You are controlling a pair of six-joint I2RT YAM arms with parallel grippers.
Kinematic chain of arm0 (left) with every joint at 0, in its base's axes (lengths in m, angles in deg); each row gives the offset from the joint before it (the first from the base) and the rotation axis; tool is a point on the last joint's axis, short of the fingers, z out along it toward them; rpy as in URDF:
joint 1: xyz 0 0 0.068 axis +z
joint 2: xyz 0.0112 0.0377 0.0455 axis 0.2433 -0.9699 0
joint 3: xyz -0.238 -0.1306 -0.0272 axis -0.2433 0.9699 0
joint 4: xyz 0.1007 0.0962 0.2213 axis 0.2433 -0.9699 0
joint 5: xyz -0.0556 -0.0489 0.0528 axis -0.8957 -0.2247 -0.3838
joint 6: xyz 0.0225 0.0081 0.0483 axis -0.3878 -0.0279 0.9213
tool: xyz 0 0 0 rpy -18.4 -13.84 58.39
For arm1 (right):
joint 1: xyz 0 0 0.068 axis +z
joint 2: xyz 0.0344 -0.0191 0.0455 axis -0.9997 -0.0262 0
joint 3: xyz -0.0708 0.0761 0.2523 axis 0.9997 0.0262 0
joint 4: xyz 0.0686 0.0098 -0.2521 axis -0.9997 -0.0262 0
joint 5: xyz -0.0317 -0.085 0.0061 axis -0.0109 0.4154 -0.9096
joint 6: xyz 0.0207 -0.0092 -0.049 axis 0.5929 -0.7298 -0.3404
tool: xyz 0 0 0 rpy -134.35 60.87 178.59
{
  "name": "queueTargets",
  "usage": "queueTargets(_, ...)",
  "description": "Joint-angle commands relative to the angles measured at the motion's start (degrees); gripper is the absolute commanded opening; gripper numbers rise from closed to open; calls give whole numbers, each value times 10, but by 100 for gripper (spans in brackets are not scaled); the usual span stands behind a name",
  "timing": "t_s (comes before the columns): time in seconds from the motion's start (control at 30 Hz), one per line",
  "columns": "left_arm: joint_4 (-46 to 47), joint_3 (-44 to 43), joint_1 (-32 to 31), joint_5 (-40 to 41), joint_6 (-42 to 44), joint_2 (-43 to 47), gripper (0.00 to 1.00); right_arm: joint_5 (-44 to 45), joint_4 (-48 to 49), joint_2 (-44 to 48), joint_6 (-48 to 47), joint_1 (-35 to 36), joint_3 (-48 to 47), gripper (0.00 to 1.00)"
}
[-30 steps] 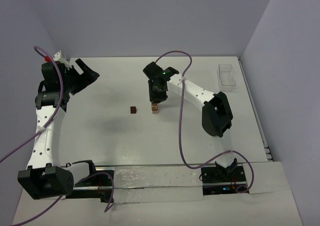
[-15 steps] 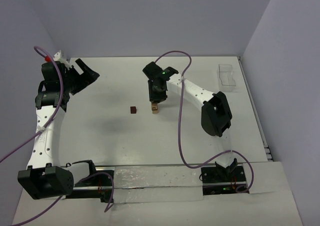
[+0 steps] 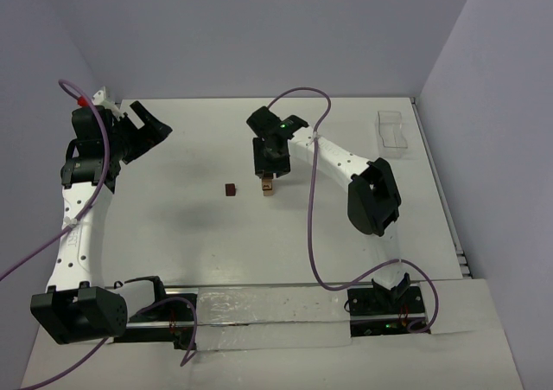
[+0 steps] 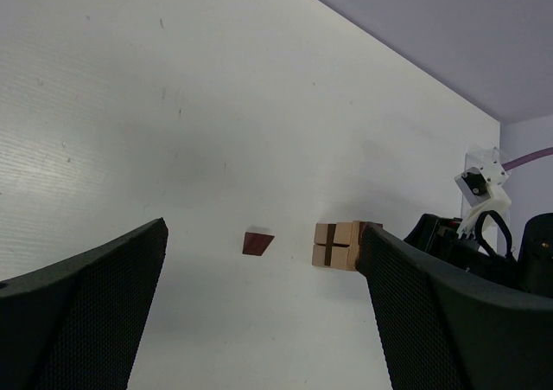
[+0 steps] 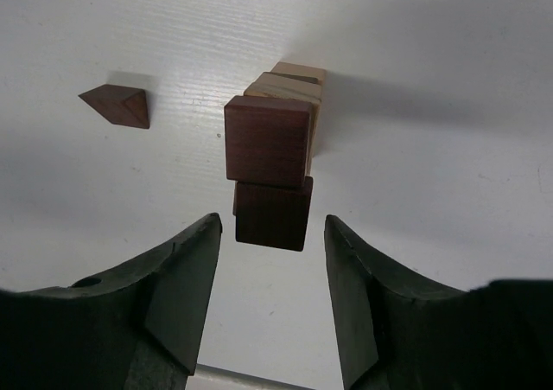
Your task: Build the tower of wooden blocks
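Top view: the tower [image 3: 269, 186] stands near the middle of the worktop [image 3: 173, 234], a slim column one cube wide (dark cubes uppermost, tan ones below, as the right wrist view shows). The right gripper [image 3: 269, 175] hangs directly over it, its fingers [image 5: 186, 290] parted on either side of the top cubes, touching neither. One loose dark block [image 3: 230, 189] lies just left of the tower. The left gripper [image 3: 151, 122], near the far left corner, stands wide and empty. A clear tray [image 3: 396, 132] rests at the far right corner.

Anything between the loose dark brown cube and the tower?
Nothing visible: only white table separates the loose dark brown wooden cube from the slim tan-and-brown cube tower. The right claw hangs open at the tower's top.
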State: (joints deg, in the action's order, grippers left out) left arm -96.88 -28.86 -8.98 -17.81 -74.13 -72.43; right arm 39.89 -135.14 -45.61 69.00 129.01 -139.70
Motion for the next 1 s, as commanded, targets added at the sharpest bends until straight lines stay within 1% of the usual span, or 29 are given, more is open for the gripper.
queueTargets(0.0,30,-11,5,-16,-6,0,99,0,1,-1,5,-4,-26,69)
queueTargets(0.07,30,-11,5,-16,-5,1,99,-3,1,1,3,-4,-26,82)
queueTargets(0.13,30,-11,5,-17,-5,0,99,-8,2,1,1,-4,-26,89)
queueTargets(0.17,30,-10,5,-17,-5,0,99,-10,3,1,1,-4,-25,92)
queueTargets(0.23,30,-10,5,-20,-4,-1,99,-19,5,6,-1,-3,-22,95)
queueTargets(0.43,30,-10,5,-21,-7,-4,99,-8,6,8,-2,-2,-26,95)
queueTargets(0.7,30,-11,5,-20,-6,-3,99,2,-1,-16,-4,-2,-52,88)
queueTargets(0.97,30,-11,5,-20,-7,-6,99,48,-9,-31,4,-2,-78,89)
